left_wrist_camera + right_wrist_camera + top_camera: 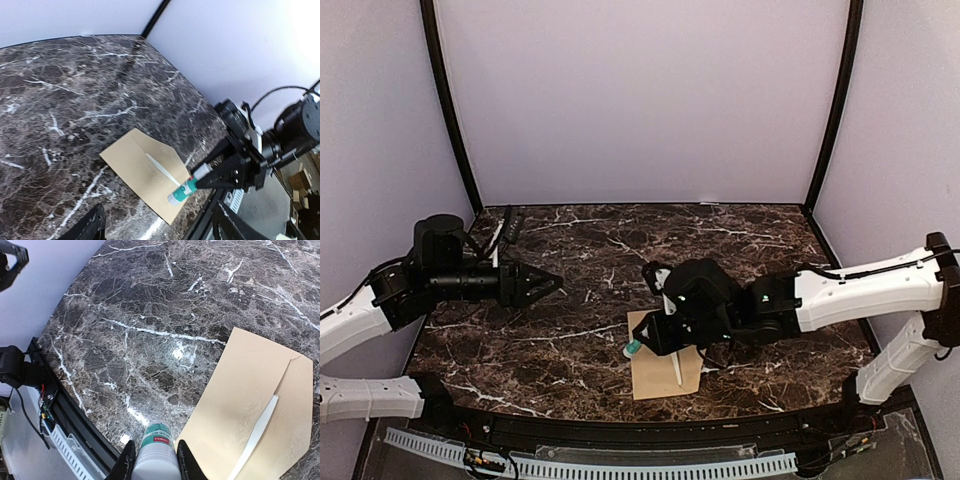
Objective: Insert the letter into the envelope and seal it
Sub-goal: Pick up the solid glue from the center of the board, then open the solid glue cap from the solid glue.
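The kraft-brown envelope [655,378] lies flat near the table's front edge, also in the left wrist view [135,162] and the right wrist view [240,390]. A thin white sliver [257,432] runs along its flap's edge; the letter itself is hidden. My right gripper [655,340] is shut on a teal-and-white glue stick [156,450], whose tip [634,348] hangs at the envelope's left edge. My left gripper [552,282] hovers open over the table's left side with nothing between its fingers [92,225].
Dark marble table top [580,240] with lilac walls and black corner posts behind. A black rail and a white slotted cable duct [620,465] run along the near edge. The right arm's white forearm [865,290] reaches in from the right.
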Robot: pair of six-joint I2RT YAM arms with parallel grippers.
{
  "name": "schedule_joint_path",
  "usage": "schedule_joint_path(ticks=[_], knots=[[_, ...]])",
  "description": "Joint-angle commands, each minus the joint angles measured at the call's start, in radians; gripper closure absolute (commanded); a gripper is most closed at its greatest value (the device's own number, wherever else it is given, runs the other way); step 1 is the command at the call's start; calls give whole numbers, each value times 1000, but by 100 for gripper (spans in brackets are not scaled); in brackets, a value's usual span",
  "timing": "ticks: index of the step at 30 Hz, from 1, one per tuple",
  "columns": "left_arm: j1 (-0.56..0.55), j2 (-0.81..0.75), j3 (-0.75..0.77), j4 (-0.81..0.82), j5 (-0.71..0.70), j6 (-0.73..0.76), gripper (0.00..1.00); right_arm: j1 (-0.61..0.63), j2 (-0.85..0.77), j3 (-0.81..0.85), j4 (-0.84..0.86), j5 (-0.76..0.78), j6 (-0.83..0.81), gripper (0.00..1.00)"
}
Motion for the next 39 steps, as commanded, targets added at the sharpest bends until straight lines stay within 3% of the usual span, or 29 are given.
schedule_joint_path(ticks=[1, 8, 18, 20, 23, 31, 34, 36, 39], knots=[[-134, 53, -15, 72, 65, 11, 28, -39, -135, -121, 182, -157, -46, 88], [-366, 192, 33, 156, 35, 31, 28, -63, -287, -246, 344, -322, -46, 87], [-506, 345, 129, 175, -36, 61, 29, -65, -290, -273, 448, -448, -31, 87], [-518, 364, 138, 176, -45, 62, 33, -64, -281, -267, 454, -456, -27, 88], [-534, 388, 137, 184, -46, 60, 53, -65, -270, -275, 484, -461, -10, 88], [-546, 386, 129, 174, -66, 59, 72, -63, -256, -282, 505, -464, 11, 89], [-546, 386, 129, 173, -66, 58, 87, -63, -257, -282, 501, -458, 15, 88], [-546, 386, 128, 174, -78, 55, 91, -65, -257, -280, 500, -451, 22, 80], [-546, 377, 114, 184, -102, 36, 94, -66, -262, -283, 507, -432, 48, 62]])
